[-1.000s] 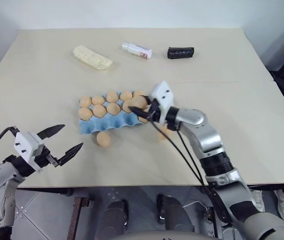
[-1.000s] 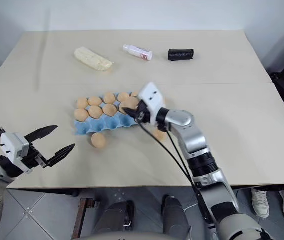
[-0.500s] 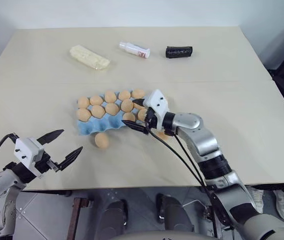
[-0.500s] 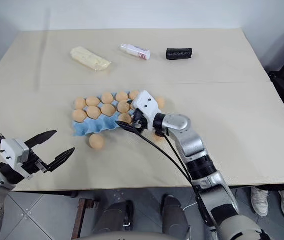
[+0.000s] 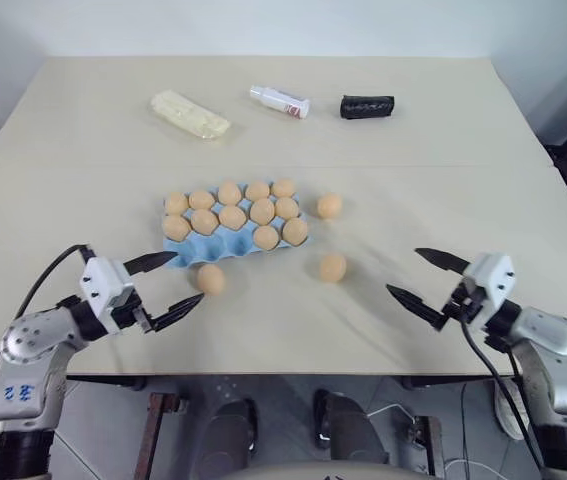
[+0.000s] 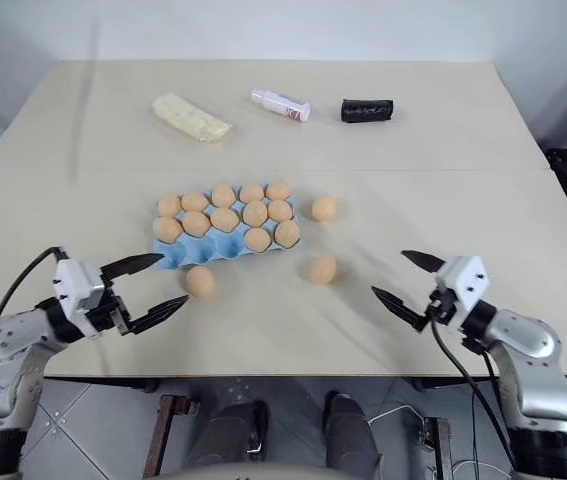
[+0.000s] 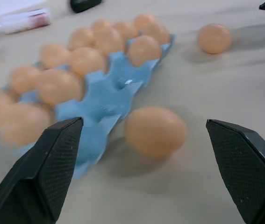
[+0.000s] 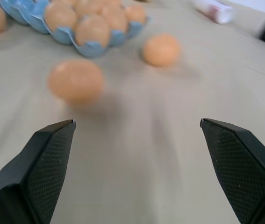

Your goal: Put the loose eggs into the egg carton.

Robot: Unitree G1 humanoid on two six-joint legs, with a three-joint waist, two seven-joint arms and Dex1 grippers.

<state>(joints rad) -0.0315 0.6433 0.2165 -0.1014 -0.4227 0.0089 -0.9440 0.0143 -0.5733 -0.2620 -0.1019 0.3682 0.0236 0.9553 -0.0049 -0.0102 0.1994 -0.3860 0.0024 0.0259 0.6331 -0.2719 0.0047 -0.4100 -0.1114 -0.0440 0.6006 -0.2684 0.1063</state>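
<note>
Left claw (image 5: 163,286) wide, empty, low left of frame; loose egg (image 5: 210,279) just right of its tips, beside blue egg carton (image 5: 203,249) front edge. Right claw (image 5: 429,283) wide, empty, lower right; two more eggs (image 5: 332,267) centre-right, nearer it. Left arm best for near egg.

Twelve eggs sit in the one blue carton (image 5: 225,248), ahead of both pincers. Three loose eggs lie on the table: one (image 5: 210,279) just ahead of the left pincer (image 5: 167,286), two (image 5: 332,267) (image 5: 329,205) ahead of the right pincer (image 5: 428,281). Far beyond lie one yellow block (image 5: 190,113), one bottle (image 5: 280,100) and one black roll (image 5: 367,106).
</note>
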